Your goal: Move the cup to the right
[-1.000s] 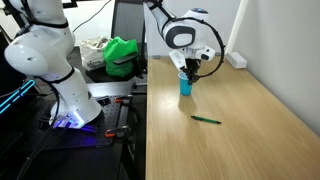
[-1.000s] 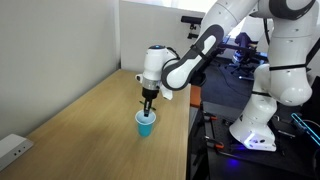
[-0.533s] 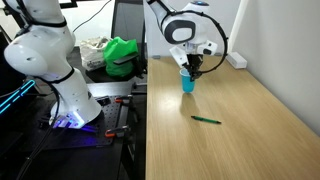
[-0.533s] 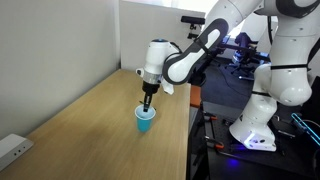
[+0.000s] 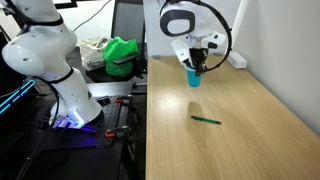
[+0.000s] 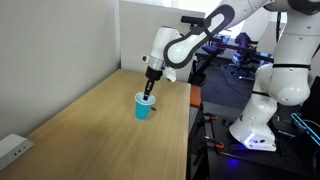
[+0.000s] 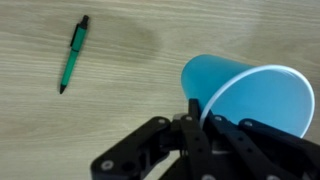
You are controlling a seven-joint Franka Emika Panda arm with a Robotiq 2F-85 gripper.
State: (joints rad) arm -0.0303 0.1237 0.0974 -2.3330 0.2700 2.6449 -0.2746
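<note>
The light-blue cup hangs above the wooden table, pinched by its rim in my gripper. It also shows in the other exterior view, lifted off the tabletop under the gripper. In the wrist view the cup fills the right side, and the black fingers are closed on its rim, one inside and one outside. The cup tilts slightly.
A green pen lies on the table nearer the front; it also shows in the wrist view. A green bag sits on a chair beside the table. A white power strip lies at the table's corner.
The gripper has risen with the cup, lifting it off the table. The pen has not moved.
</note>
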